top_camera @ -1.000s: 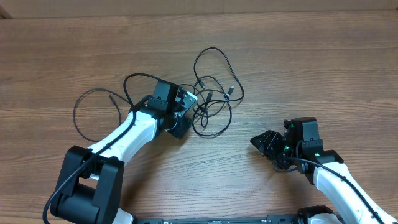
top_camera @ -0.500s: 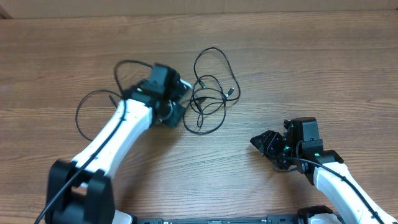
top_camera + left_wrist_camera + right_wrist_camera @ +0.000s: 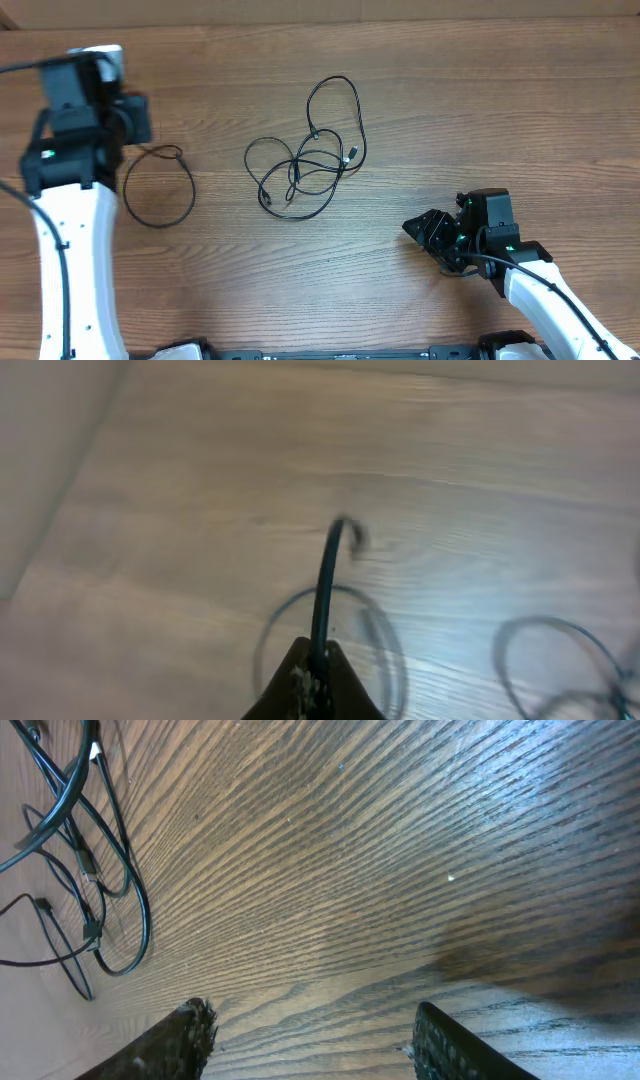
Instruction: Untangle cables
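A tangle of thin black cables (image 3: pixel 305 165) lies on the wooden table (image 3: pixel 480 110) at mid-centre. A separate black cable loop (image 3: pixel 158 187) lies to its left, apart from the tangle. My left gripper (image 3: pixel 133 118) is at the far left, above the loop, shut on one end of that black cable (image 3: pixel 325 575), which rises between its jaws (image 3: pixel 318 665) in the left wrist view. My right gripper (image 3: pixel 425 232) is open and empty, low over bare table right of the tangle. In the right wrist view its fingers (image 3: pixel 190 1035) stand wide apart, and the tangle (image 3: pixel 90 870) shows at the upper left.
Part of the tangle shows blurred at the left wrist view's right edge (image 3: pixel 560 660). The table's far edge (image 3: pixel 320 22) meets a pale wall along the top.
My left gripper has swung far left and away from the tangle, pulling one cable out with it. The tangle has shrunk and shifted slightly. The right arm has not moved.
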You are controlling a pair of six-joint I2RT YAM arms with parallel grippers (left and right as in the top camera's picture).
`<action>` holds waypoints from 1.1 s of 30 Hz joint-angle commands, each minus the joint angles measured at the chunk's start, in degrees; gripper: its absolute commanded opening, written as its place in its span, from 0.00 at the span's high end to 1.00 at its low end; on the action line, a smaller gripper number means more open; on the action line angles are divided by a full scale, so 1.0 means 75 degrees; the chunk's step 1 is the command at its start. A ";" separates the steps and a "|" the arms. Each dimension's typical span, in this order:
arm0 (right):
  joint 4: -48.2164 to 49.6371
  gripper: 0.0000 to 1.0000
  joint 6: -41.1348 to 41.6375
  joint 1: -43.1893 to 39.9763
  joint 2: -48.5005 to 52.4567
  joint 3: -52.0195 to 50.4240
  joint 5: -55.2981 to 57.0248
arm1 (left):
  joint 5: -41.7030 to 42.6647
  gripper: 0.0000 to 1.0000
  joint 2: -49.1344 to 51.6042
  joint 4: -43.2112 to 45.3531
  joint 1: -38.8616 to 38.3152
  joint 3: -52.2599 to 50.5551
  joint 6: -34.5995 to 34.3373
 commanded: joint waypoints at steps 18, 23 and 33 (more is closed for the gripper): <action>0.0041 0.38 -0.0058 -0.0035 -0.0020 0.0006 -0.0032 | 0.2716 0.29 0.0134 -0.0321 0.1521 0.0032 -0.1708; 0.0038 0.38 -0.0058 -0.0035 -0.0020 0.0006 -0.0032 | 0.4092 0.38 0.0213 -0.0388 0.0880 -0.0562 -0.1696; 0.0038 0.38 -0.0032 -0.0035 -0.0020 0.0006 -0.0035 | 0.3509 0.96 0.1268 0.0300 -0.0338 -0.1982 -0.1649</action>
